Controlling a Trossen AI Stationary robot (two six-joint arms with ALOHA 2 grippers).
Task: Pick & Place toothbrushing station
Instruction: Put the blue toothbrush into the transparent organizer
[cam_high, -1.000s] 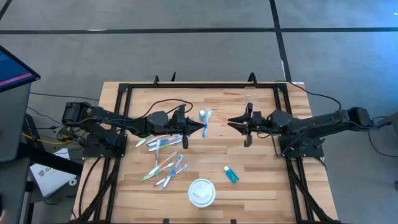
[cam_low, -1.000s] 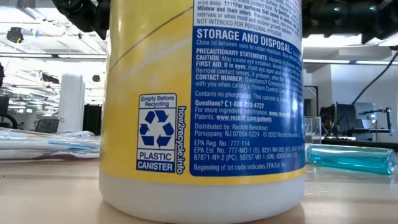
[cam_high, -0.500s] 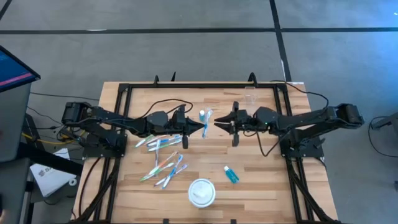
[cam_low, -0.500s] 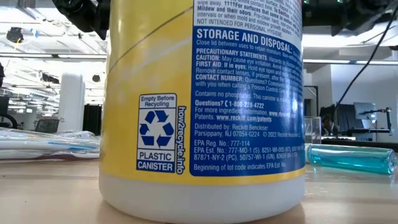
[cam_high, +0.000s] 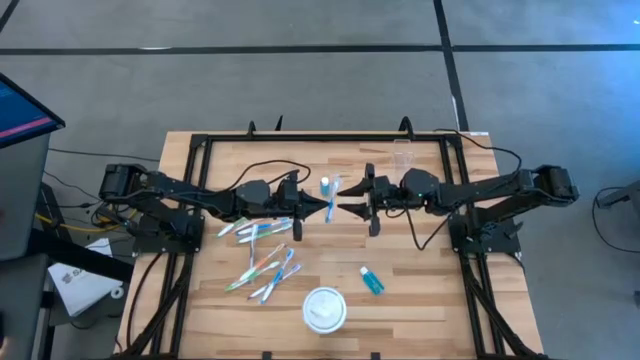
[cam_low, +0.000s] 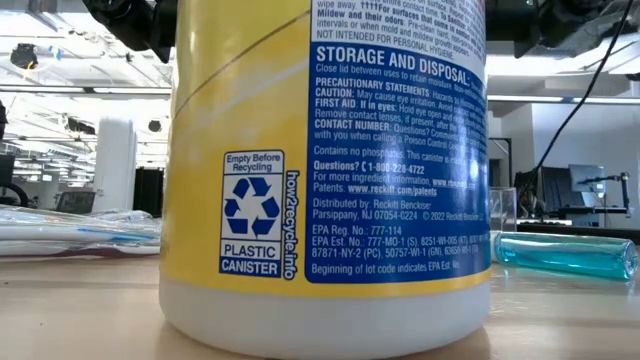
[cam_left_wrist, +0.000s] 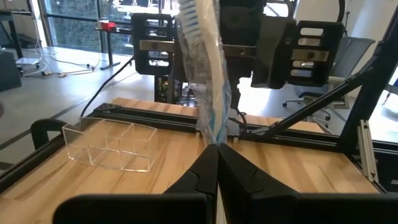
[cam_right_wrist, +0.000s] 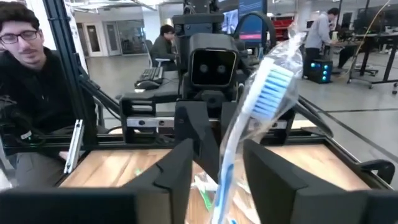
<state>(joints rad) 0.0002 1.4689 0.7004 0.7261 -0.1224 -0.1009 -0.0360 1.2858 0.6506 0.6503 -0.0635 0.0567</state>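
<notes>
Now we see the left gripper (cam_high: 328, 207) pinched shut on a wrapped blue toothbrush (cam_high: 330, 190), holding it upright above the table. Opposite, the right gripper (cam_high: 344, 198) has its fingers spread wide either side of that toothbrush, gripping nothing.

Even overhead light over the table (cam_high: 420, 300), faint shadows, windows blown out in wrist views, wrapped toothbrush (cam_right_wrist: 249, 124) blurred close up, canister (cam_low: 330, 170) sharp.
</notes>
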